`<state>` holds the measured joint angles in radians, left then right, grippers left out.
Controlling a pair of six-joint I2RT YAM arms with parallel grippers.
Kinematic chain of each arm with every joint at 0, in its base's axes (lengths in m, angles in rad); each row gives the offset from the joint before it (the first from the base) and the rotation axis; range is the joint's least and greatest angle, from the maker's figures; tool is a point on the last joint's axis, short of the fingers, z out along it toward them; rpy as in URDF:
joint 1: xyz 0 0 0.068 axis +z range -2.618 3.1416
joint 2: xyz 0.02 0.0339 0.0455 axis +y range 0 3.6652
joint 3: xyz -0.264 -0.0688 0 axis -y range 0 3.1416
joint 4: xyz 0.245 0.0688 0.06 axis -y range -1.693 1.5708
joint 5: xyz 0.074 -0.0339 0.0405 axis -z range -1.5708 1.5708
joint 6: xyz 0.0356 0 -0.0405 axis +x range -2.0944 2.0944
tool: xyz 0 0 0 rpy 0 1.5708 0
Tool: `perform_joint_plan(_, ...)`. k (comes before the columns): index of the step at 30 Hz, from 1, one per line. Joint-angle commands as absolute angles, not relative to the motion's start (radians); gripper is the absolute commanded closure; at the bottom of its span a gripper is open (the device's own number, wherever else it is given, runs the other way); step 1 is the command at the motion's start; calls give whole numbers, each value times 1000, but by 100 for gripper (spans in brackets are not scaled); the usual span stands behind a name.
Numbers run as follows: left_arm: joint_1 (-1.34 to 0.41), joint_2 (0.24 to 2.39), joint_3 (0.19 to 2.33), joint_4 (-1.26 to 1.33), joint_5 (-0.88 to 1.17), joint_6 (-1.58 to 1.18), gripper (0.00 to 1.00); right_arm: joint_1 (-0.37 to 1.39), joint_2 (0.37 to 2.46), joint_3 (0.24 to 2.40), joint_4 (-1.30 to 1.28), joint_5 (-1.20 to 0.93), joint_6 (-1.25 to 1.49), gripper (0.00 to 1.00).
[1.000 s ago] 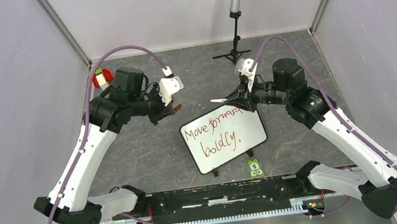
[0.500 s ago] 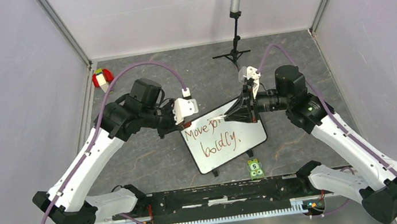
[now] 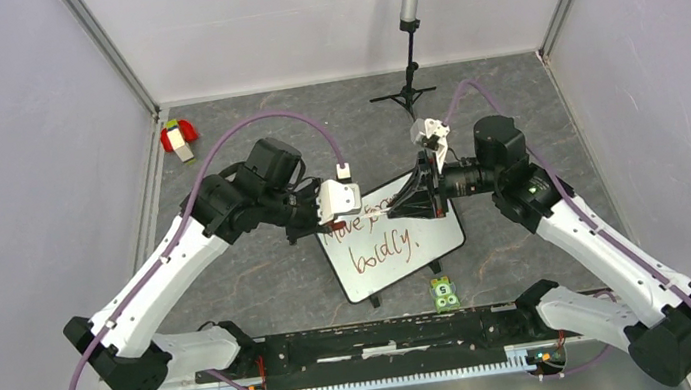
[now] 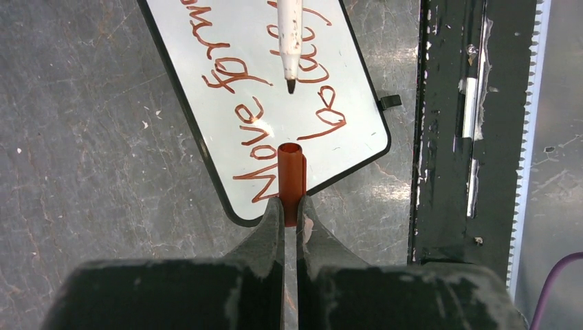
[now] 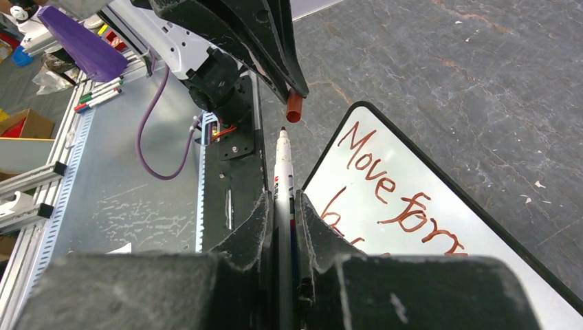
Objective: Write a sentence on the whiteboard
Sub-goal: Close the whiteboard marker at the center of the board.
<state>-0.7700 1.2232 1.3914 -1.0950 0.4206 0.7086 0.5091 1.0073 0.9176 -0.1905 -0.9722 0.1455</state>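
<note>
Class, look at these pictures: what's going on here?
Two robot arms meet over a whiteboard. The sentence, "Move forward boldly.", is already written on it. The right gripper is shut on the marker, and the left gripper is shut on the cap. The cap's open end and the marker's tip face each other with a gap between them, so recapping looks like the next step.

Glossy, smooth whiteboard (image 3: 435, 228) on a rough, matt stone-look table (image 3: 260, 267).

Slim gap, cap (image 4: 291, 180) to marker (image 4: 289, 34), over whiteboard (image 4: 350, 89)
</note>
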Motion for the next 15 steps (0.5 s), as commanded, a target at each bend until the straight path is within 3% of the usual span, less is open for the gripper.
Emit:
perform_joint_plan(1,-779,1223,1450,-1099,437,757,98,525,1010,911,-143,-992,159,97)
perform_joint_plan(15,-794,1247,1486,-1121,472,765,98,550,1039,933,-143,-965,148,97)
